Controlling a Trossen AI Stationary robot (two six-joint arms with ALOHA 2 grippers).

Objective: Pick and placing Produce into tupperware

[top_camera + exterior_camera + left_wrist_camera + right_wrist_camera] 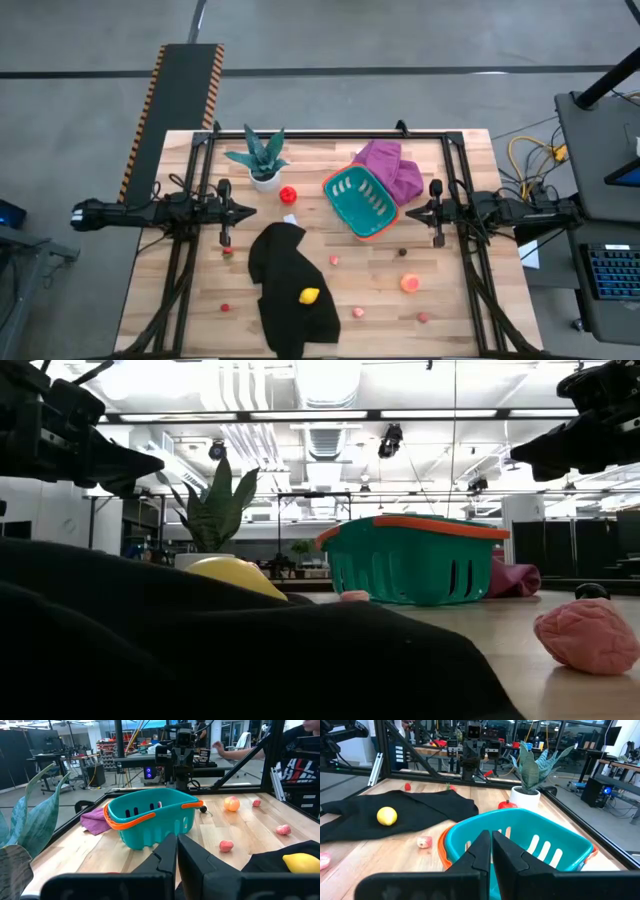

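The teal tupperware, orange-rimmed, sits upright and empty between the left gripper and right gripper, nearer the right one. The red piece lies just beside the left gripper. The yellow piece, orange piece and small pink pieces lie scattered well apart from both.
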